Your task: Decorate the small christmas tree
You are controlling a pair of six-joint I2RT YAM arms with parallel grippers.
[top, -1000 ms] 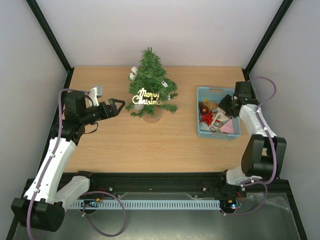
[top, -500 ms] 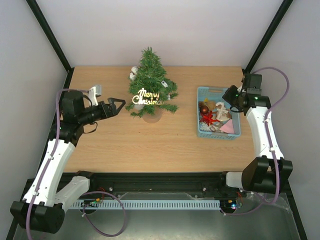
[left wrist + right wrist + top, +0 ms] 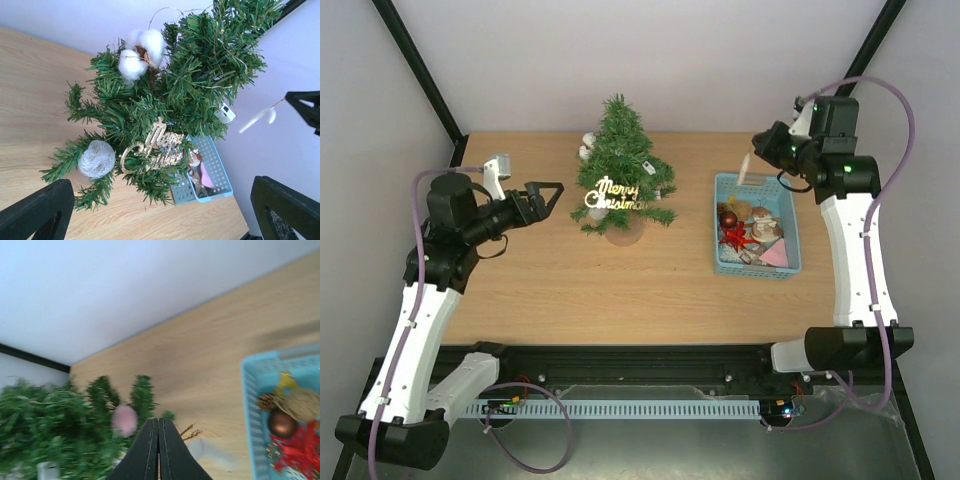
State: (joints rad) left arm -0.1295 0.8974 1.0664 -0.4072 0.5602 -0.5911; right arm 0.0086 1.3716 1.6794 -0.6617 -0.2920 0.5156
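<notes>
While the left gripper (image 3: 552, 195) hangs wide open just left of the small christmas tree (image 3: 620, 160), nothing between its fingers (image 3: 37, 212), the right gripper (image 3: 758, 150) is pinched closed on the thin hanger of a pale ornament (image 3: 745, 168). Ornament dangles in the air above the far edge of the light-blue basket (image 3: 756, 272), clear of the tree. Right wrist view shows it as a whitish blur (out of focus, shape not readable).

Tree stands upright on its tan base (image 3: 625, 232) at the back middle of the tabletop (image 3: 570, 290), between the two grippers. Basket is near it on the right, not touching.

On the tree:
- gold "Merry Christmas" sign (image 3: 612, 193) at the front
- white cotton bolls (image 3: 140, 52) on the far-left side
- white string ball (image 3: 96, 158) low down
- fine wire with a small white box (image 3: 225, 113)

Basket holds a brown bauble (image 3: 728, 218), a red piece (image 3: 732, 238), and other bits I can't make out.
</notes>
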